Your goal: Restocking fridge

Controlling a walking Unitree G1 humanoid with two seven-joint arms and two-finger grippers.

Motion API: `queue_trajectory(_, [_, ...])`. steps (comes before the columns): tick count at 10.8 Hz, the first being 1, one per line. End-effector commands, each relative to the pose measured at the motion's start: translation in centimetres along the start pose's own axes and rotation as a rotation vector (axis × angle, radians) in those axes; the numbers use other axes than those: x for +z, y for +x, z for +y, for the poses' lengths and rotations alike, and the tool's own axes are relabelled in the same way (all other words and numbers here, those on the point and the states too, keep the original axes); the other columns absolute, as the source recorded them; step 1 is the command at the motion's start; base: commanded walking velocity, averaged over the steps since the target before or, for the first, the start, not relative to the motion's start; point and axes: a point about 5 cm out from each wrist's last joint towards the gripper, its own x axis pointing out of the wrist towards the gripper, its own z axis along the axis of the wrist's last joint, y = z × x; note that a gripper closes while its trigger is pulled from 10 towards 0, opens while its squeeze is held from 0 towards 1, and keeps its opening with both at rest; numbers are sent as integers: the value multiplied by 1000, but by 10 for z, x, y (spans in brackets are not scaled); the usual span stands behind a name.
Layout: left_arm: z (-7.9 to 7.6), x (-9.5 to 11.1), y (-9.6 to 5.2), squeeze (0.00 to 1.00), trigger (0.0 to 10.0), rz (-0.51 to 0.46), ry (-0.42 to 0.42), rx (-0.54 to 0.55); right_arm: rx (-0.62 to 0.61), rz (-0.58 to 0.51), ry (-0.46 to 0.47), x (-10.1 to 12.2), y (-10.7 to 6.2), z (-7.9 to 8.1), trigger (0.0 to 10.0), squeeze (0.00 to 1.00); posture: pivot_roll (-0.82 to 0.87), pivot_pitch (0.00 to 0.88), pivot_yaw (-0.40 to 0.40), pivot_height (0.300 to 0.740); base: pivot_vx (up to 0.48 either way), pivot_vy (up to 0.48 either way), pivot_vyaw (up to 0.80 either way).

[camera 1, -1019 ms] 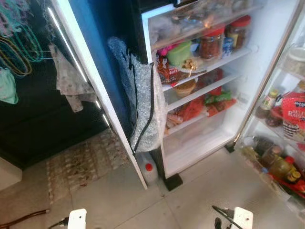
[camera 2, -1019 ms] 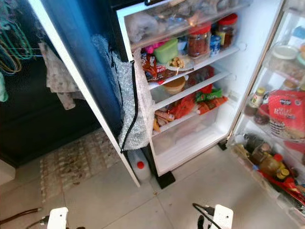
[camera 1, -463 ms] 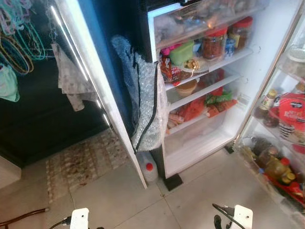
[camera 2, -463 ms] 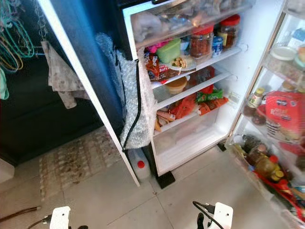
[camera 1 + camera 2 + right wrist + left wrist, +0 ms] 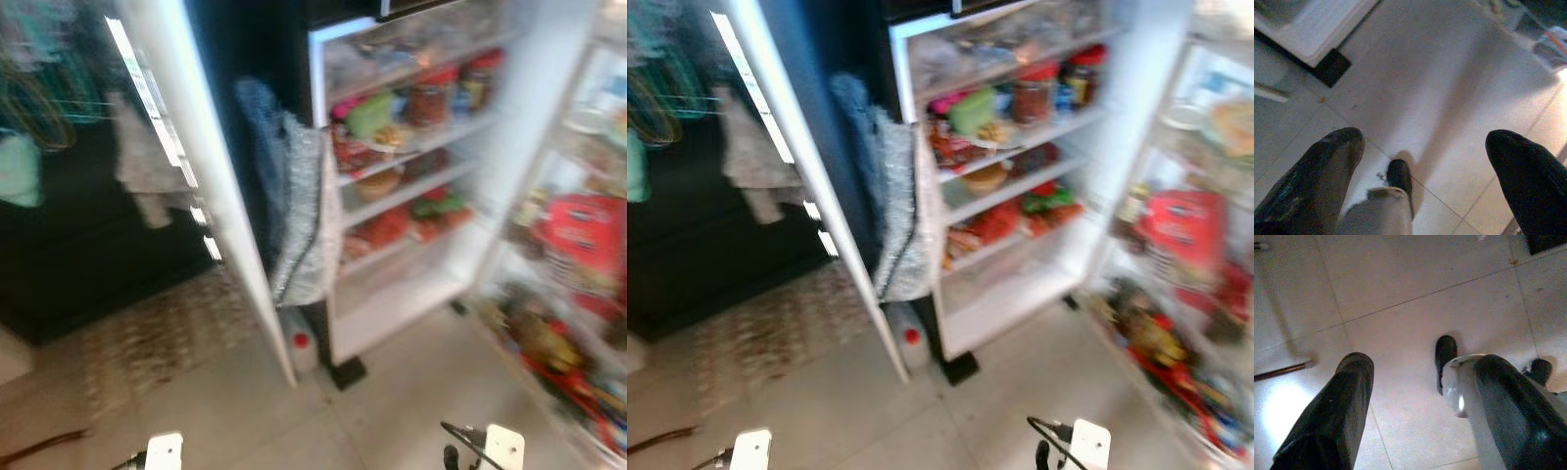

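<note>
My left pincer [image 5: 1415, 396] is hanging over the pale tiled floor [image 5: 1415, 279], its two black fingers [image 5: 1334, 411] spread apart with nothing between them. Below, my dark foot [image 5: 1444, 355] is showing, and a thin rod [image 5: 1281, 371] is lying on the tiles.

Both eye views are smeared with motion blur; the jars on the fridge [image 5: 549, 127] shelves read as red and dark blobs, their labels illegible; the bottles in the door rack [image 5: 1176, 372] run together into streaks, and the rack is cut off by the picture's edge; the red packet [image 5: 578, 240] shows no readable print; the hangers [image 5: 39, 108] are faint loops, partly cropped; the silver bag [image 5: 299, 220] hides the fridge's near corner and part of the white jug [image 5: 302, 348] behind it.
</note>
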Motion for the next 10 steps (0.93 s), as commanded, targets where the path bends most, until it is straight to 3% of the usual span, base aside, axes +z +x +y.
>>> queue_trajectory(1, [1,-2,0,0,10000,16,14,4,-23,-18,21,1,0,0,10000,0,-53,18,79,740,0,0,0])
queue_trajectory(3, [1,-3,0,0,10000,16,20,4,-198,-82,81,2,-4,-8,10000,0,-64,24,78,740,0,0,0])
queue_trajectory(4, [2,-3,0,0,10000,17,24,6,-370,-186,128,24,-5,-43,10000,0,-72,30,82,740,0,0,0])
queue_trajectory(6, [3,-3,0,0,10000,18,33,8,-618,-232,195,20,-19,-83,10000,0,-76,39,90,740,0,0,0])
queue_trajectory(9, [3,-2,0,0,10000,17,45,6,-845,-280,269,14,-36,-115,10000,0,-86,44,101,740,0,0,0])
queue_trajectory(10, [3,-2,0,0,10000,17,46,6,-868,-293,273,14,-39,-117,10000,0,-86,44,101,740,0,0,0])
